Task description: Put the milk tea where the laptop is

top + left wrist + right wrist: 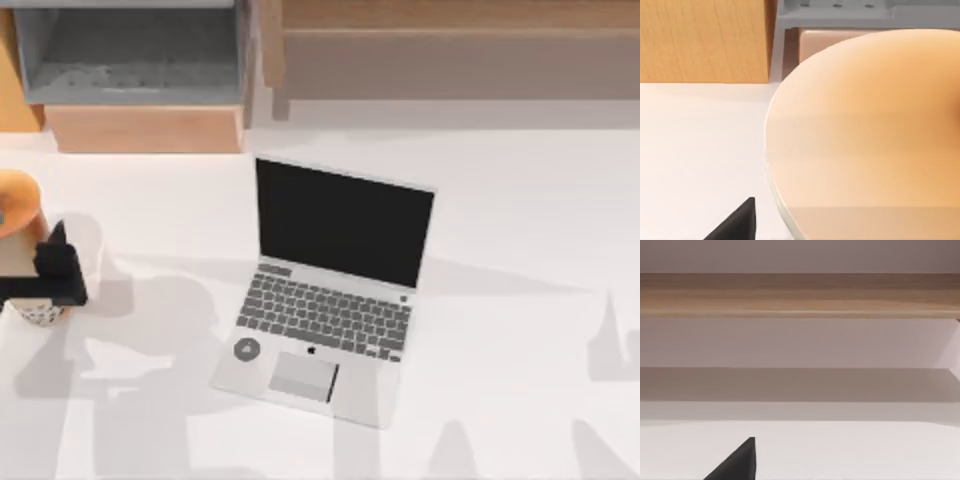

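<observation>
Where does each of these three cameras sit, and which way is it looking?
Top view: above the white table, looking down on the open silver laptop; the left gripper shows at the left edge beside the tan-orange milk tea cup.
Left wrist view: on the left arm, close against the cup's wall; a dark fingertip shows.
Right wrist view: on the right arm, facing the wooden shelf; a dark fingertip shows.
Shared: top and left wrist views both show the cup.
</observation>
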### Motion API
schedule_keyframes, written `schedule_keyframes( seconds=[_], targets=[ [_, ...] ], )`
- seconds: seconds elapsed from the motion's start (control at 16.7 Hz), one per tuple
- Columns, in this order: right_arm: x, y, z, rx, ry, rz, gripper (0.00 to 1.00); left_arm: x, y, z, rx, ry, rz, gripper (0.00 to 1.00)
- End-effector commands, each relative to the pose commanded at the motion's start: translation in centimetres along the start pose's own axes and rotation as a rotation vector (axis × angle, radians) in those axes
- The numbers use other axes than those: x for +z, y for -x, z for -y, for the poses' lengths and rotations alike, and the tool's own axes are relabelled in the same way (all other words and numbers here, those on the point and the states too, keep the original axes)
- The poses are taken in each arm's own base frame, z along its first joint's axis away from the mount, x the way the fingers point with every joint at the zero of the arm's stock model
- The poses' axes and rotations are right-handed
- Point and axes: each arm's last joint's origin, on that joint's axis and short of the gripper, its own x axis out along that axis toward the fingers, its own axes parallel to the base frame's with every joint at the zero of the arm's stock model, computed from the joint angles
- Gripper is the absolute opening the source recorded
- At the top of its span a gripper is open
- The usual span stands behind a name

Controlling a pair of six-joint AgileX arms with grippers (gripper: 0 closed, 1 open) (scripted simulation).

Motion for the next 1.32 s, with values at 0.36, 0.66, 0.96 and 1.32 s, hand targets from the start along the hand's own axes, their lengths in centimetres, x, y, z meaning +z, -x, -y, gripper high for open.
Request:
schedule_keyframes(
  seconds=[0.36,0.66,0.96,1.32],
  targets=[
    [0.0,0.0,0.0,0.0,0.0,0.0,1.0,0.0,0.0,0.0,0.0,0.0,0.0,0.62],
    [0.0,0.0,0.0,0.0,0.0,0.0,1.0,0.0,0.0,0.0,0.0,0.0,0.0,0.25],
    [0.0,0.0,0.0,0.0,0.0,0.0,1.0,0.0,0.0,0.0,0.0,0.0,0.0,0.0],
    [0.0,0.0,0.0,0.0,0.0,0.0,1.0,0.0,0.0,0.0,0.0,0.0,0.0,0.0]
  ],
)
